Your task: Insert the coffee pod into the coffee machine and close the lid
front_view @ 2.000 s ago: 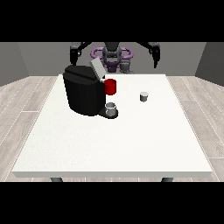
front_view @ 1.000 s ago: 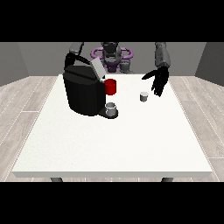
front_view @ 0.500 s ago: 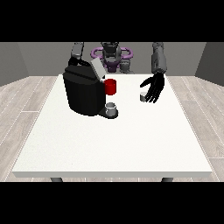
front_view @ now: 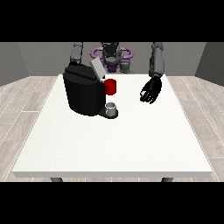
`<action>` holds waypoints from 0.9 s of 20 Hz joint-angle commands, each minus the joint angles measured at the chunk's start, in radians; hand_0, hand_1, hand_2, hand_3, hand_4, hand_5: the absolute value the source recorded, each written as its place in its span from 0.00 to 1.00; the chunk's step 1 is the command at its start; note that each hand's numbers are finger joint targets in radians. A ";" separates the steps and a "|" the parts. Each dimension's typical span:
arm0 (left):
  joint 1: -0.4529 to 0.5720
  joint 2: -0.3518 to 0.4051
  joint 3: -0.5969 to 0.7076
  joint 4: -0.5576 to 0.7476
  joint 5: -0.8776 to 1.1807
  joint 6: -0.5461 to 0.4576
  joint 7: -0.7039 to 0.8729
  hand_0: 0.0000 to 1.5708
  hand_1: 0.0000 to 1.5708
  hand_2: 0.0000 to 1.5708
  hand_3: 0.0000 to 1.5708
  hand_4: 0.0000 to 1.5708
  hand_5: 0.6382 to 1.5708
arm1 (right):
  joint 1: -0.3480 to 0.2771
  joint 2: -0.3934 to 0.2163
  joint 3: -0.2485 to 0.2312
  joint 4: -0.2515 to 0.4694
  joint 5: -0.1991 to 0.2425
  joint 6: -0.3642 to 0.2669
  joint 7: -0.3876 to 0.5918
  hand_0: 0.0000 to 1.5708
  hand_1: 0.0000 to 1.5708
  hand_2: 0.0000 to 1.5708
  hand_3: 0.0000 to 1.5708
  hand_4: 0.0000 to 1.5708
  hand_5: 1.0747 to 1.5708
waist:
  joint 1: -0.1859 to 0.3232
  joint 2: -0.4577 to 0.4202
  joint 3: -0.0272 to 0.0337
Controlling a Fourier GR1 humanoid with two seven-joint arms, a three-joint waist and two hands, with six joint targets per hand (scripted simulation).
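The white desk (front_view: pixel 113 144) fills the middle of the frame, with the robot (front_view: pixel 111 57) small at the upper centre behind its far edge.

The black coffee machine (front_view: pixel 83 92) stands on the desk in the upper left of the frame. Its lid (front_view: pixel 97 69) is raised and tilted, a grey slab standing up from the top of the body towards the robot. A red part (front_view: pixel 111 86) sits on the machine's front, on the side towards frame centre. Directly below it a small grey cup (front_view: pixel 111 107) rests on the machine's base.

The hand at the view's right (front_view: pixel 151 91) hangs from a near-vertical forearm, upper right of centre, over the desk and well apart from the machine. Its fingers point downward and towards the machine and are partly curled. Whether they are clamped on anything cannot be told: the coffee pod is not separately visible at this moment, and the hand covers the spot of desk beneath it.

The hand at the view's left is not visible. Only its arm (front_view: pixel 77 52) shows, descending behind the top of the coffee machine at the upper left, where the machine's body hides the rest.

The desk's near half, lower in the frame, carries nothing.
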 commanded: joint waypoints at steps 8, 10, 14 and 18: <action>-0.058 0.011 -0.068 0.162 -0.160 -0.049 -0.008 0.46 0.46 0.61 0.54 0.25 1.00 | -0.022 0.020 0.002 0.057 -0.010 0.021 0.013 0.00 0.00 0.00 0.00 0.00 1.00 | -0.009 -0.035 -0.0004; -0.023 0.011 -0.049 0.192 -0.154 -0.024 -0.068 0.50 0.50 0.62 0.55 0.25 1.00 | 0.034 0.013 -0.001 0.061 -0.005 0.018 -0.008 0.00 0.00 0.00 0.00 0.00 1.00 | 0.004 -0.055 -0.0005; -0.090 -0.043 -0.061 0.164 -0.192 -0.028 -0.028 0.72 0.72 0.76 0.69 0.25 1.00 | -0.016 -0.009 -0.071 0.175 -0.035 0.023 -0.069 0.00 0.00 0.00 0.00 0.00 1.00 | 0.030 -0.063 0.0000; -0.067 -0.077 -0.005 0.168 -0.121 -0.032 -0.081 0.87 0.87 0.87 0.83 0.31 1.00 | 0.066 -0.024 -0.074 0.162 -0.062 0.061 -0.082 0.00 0.00 0.00 0.00 0.00 1.00 | 0.021 -0.116 -0.0001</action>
